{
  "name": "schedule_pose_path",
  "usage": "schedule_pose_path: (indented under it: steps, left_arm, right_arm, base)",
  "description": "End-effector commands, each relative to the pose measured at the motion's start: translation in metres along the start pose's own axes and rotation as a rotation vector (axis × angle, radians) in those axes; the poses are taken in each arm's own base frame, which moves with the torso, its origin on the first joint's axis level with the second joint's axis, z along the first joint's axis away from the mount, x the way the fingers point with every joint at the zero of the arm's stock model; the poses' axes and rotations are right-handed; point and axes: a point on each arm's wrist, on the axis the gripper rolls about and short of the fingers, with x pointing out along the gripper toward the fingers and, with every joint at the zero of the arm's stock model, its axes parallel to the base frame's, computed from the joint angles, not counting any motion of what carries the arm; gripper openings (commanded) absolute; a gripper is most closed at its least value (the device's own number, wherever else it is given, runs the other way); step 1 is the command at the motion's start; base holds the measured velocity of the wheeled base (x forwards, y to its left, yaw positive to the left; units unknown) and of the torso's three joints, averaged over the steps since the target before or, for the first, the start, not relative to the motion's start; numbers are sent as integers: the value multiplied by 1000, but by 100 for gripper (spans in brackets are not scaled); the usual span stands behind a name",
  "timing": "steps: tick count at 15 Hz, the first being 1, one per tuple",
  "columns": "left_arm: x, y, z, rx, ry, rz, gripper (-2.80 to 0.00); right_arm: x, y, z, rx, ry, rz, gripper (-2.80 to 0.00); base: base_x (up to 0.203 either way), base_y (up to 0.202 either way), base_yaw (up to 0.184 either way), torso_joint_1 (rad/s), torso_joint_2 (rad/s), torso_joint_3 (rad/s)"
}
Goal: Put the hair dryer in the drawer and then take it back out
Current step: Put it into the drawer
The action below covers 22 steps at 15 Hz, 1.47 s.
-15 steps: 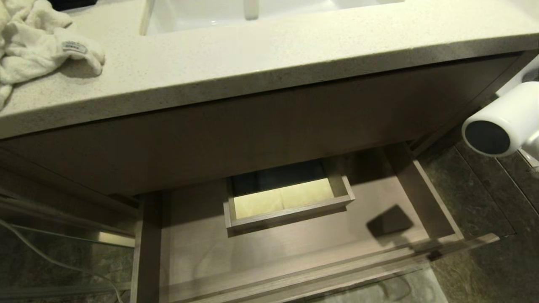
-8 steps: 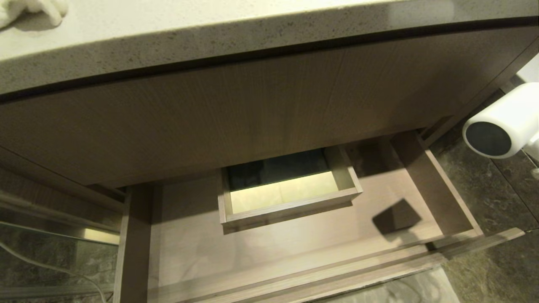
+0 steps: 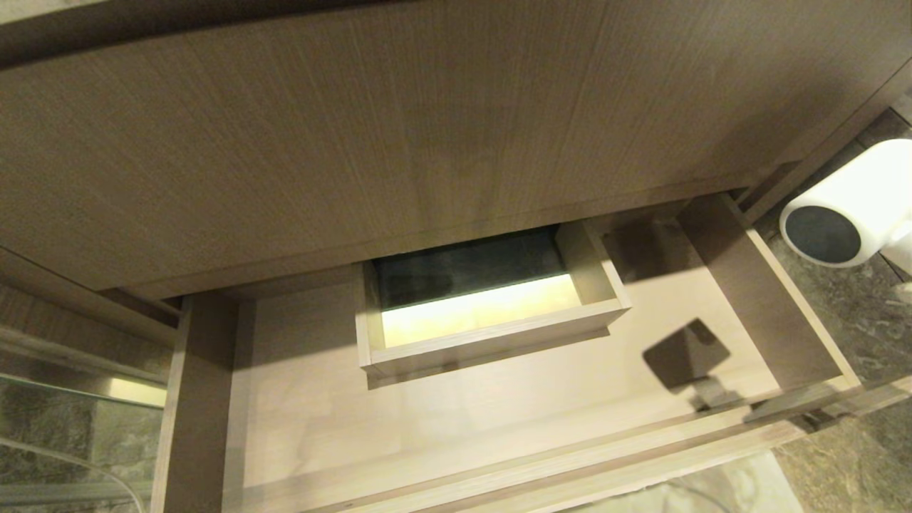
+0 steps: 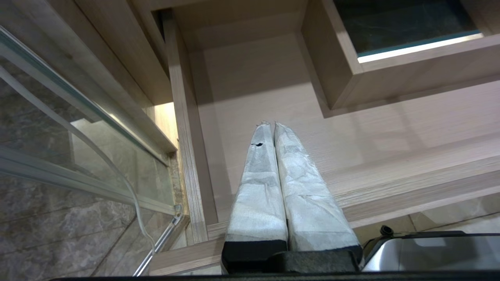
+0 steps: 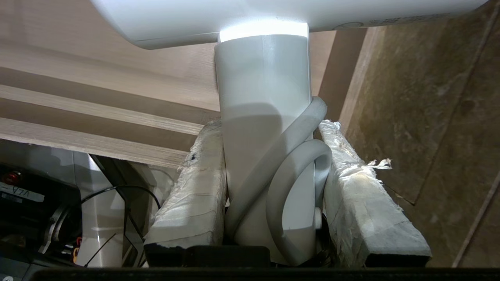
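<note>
The hair dryer [image 3: 848, 206] hangs in the air at the right edge of the head view, off the drawer's right side and above the dark stone floor [image 3: 848, 320], not in the drawer yet. Barrel roughly level, dark grey round end facing the camera.

Right gripper [image 5: 269, 128] pinches the dryer's white handle [image 5: 261, 97] w/ both wrapped fingers [image 5: 191, 187], one each side; a loop of white cord [image 5: 297, 164] is caught against the handle betw. them. Barrel runs across above the fingertips. In the head view the gripper itself is out of frame, only the dryer shows.

Drawer [image 3: 456, 427] is pulled open under the cabinet front [image 3: 399, 135], light wood bottom bare apart from a dark shadow near its right front corner. A small wooden box section [image 3: 491, 335] sits at the drawer's back, centre, open-topped, w/ a lit strip & dark stone showing through it.

Left gripper [image 4: 271, 125] sits over the drawer's left front corner, pointing down into it; its two wrapped fingers [image 4: 300, 187] are pressed together, nothing betw. them. A glass panel w/ metal frame [image 4: 78, 117] and a thin white cable [image 4: 129, 187] lie off the drawer's left side, over the stone floor.
</note>
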Motion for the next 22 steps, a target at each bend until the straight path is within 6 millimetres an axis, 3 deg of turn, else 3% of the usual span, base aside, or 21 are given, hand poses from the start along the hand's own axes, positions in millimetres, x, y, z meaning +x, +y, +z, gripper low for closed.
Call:
schedule_pose_path:
  steps: [1,4,7,9,14,16,22]
  left_arm:
    - [0,0,0,0,0,0,-280]
    - [0,0,0,0,-1,1,-280]
    - [0,0,0,0,0,0,-280]
    - [0,0,0,0,0,1,-280]
    - [0,0,0,0,-1,1,-280]
    - [0,0,1,0,-3,0,-280]
    - [0,0,0,0,-1,2,-280]
  right_arm:
    - [3,-1,-1,0,8,9,-280]
    - [13,-9,0,70,37,8,-280]
    - [39,-18,-2,113,101,57,-280]
    - [65,-26,-6,137,165,96,-280]
    - [159,-55,-14,196,307,206,-280]
    - [187,-61,-12,200,316,238,-280]
    - [245,-51,-4,158,294,332,-280]
  base:
    - [0,0,0,-54,210,152]
    - [0,0,0,-20,69,60]
    - [0,0,0,0,0,0]
    - [0,0,0,0,0,0]
    - [0,0,0,0,0,0]
    - [0,0,0,0,0,0]
    - [0,0,0,0,0,0]
